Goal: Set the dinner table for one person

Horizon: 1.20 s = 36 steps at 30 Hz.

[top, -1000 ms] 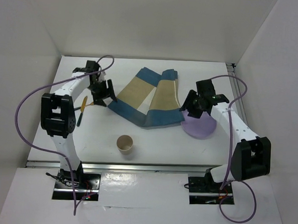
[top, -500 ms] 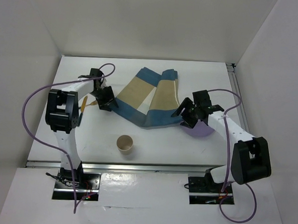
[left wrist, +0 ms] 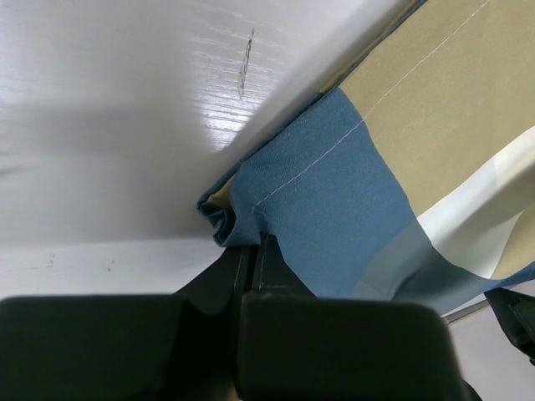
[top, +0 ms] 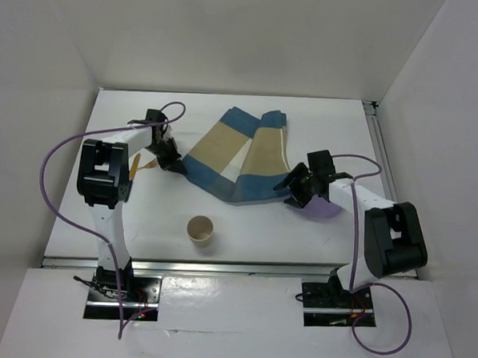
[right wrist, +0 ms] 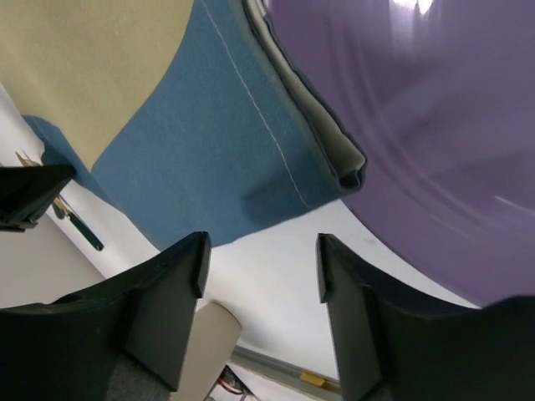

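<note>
The left pincer (left wrist: 251, 249) is clenched on the blue corner of the striped placemat (left wrist: 401, 125). Its fingers meet over a small pinch of bunched cloth at the hem. That grip sits at the left tip of the placemat in the overhead view, which suggests the corner is held so the cloth can be drawn flat.

The right pincer (right wrist: 261, 244) is released, with its two fingers spread and nothing between them. It hangs low over the placemat's opposite blue corner, where a folded hem lies against the rim of the purple plate (right wrist: 418, 142). I cannot tell whether the hem rides over the rim or only touches it. The open jaws look set to take that corner, so both ends could then be pulled apart together.

The placemat is rumpled, creased down its middle, and slanted across the centre of the overhead view, so the spreading step looks unfinished. A paper cup (top: 200, 230) stands apart below it in the lower centre. Two slim utensils (top: 132, 177) lie beside the left arm; one looks like a fork, but the other's kind is too small to make out.

The white table (top: 322, 123) fills the middle of the overhead view and carries all of these. Plate, cup and utensils are placed around the cloth, and probably go onto it once it lies flat.
</note>
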### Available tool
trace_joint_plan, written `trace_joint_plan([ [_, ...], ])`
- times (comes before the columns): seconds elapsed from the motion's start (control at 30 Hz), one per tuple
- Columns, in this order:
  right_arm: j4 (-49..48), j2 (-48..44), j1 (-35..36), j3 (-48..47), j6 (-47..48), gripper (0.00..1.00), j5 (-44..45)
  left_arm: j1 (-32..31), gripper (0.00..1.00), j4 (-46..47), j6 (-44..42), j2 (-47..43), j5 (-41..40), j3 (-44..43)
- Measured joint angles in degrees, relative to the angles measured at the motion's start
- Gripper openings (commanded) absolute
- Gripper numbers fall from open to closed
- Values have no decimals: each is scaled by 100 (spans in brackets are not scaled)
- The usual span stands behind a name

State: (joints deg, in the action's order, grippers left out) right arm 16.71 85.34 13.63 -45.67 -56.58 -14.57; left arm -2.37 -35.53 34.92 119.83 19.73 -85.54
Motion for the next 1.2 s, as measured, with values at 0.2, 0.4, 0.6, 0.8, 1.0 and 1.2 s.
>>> trace_joint_plan([
  [0.2, -289, 398, 0, -7, -109, 33, 59, 42, 0, -186, -50, -2, -7, -247],
  [0.4, -136, 785, 0, -610, -44, 0, 223, 107, 0, -426, -179, -13, 22, -804],
  [0.6, 195, 1115, -33, -3034, 426, 0, 409, 348, 0, -940, -199, -13, 232, -2317],
  [0.8, 94, 713, -105, -3888, 763, 0, 463, 699, 0, -1014, -203, -433, 466, -3368],
  [1.0, 229, -125, -98, -2688, 813, 0, 356, 896, 0, -988, -310, -1480, 601, -2135],
  [1.2, 802, -826, -76, -1526, 826, 0, 328, 813, 0, -1174, -343, -2127, 595, -496],
])
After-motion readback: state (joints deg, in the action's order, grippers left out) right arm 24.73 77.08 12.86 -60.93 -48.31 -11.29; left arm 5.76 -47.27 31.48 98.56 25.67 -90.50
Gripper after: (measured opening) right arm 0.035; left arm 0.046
